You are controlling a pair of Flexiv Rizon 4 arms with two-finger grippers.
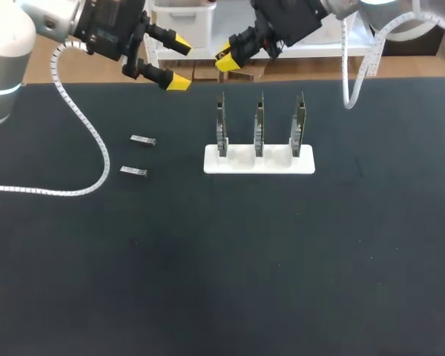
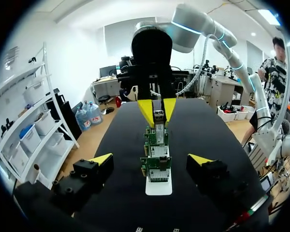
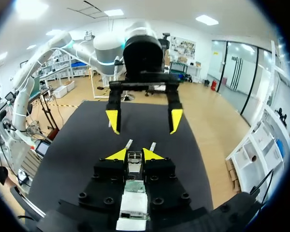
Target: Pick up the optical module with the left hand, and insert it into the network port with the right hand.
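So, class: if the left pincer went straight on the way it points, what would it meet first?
Probably the nearest circuit board in the white stand, dead ahead of the open left pincer; the right pincer, holding an optical module, lies beyond. Height is unclear.

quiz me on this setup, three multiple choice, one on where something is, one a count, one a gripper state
1. The two loose modules lie:
A. on the table, left of the holder
B. in the holder
C. in the left gripper

2. Boards standing in the holder:
A. two
B. three
C. five

3. The right gripper is:
A. open and empty
B. shut on a board
C. shut on a module

Answers:
1 A, the head view shows both flat on the table at the holder's left.
2 B, three stand upright in a row.
3 C, both yellow tips touch a module between them.
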